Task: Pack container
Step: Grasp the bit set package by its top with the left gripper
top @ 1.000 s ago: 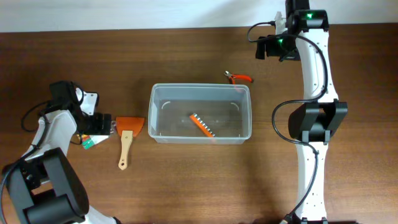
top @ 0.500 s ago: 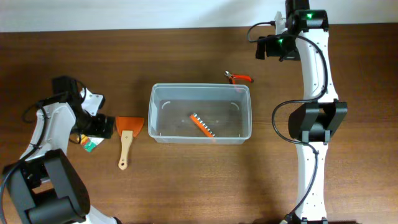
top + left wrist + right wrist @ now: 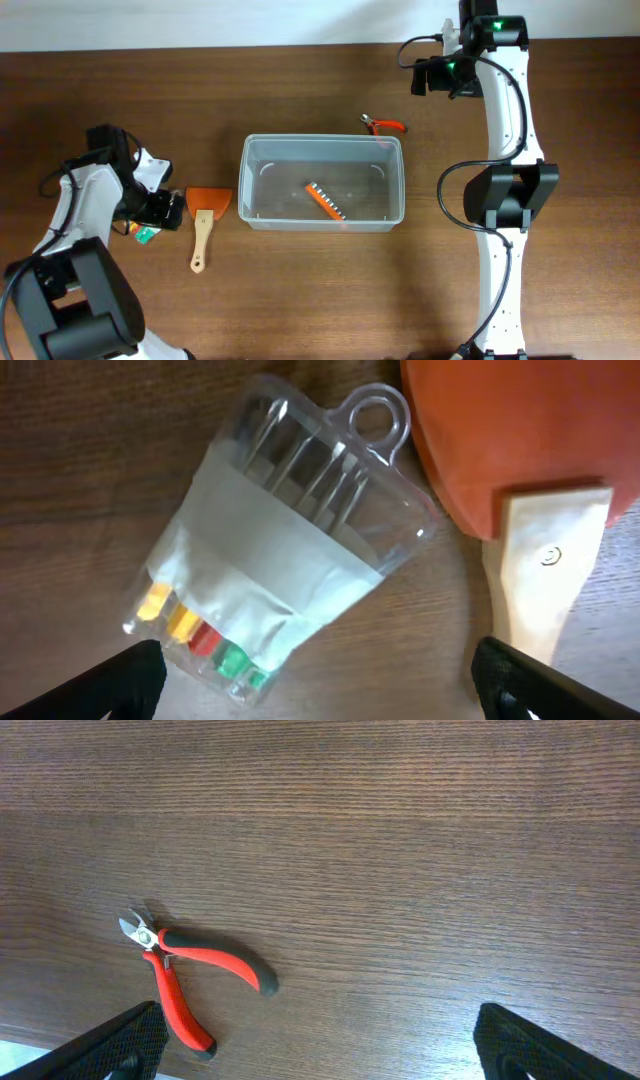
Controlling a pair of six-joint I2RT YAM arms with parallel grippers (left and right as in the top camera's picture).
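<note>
The container (image 3: pixel 246 180), a clear rectangular bin, stands mid-table with an orange and dark tool (image 3: pixel 324 200) lying inside. Left of it lies an orange scraper (image 3: pixel 205 222) with a wooden handle. A clear pack of colour-tipped bits (image 3: pixel 143 232) rests beside the scraper. My left gripper (image 3: pixel 165 211) hovers open over them; in the left wrist view the pack (image 3: pixel 280 550) and scraper (image 3: pixel 520 440) lie ahead of the left gripper (image 3: pixel 320 685). Red-handled pliers (image 3: pixel 384 124) lie behind the container. My right gripper (image 3: pixel 425 78) is open above the table, with the pliers (image 3: pixel 185 970) at its left fingertip (image 3: pixel 120 1045).
The right arm's base (image 3: pixel 512 195) stands right of the container, and its upper link rises toward the far edge. The left arm's base (image 3: pixel 70 300) fills the near left corner. Bare wood surrounds the container.
My left gripper has shifted slightly toward the near edge, coming over the pack and scraper. The right arm and all objects have stayed still.
</note>
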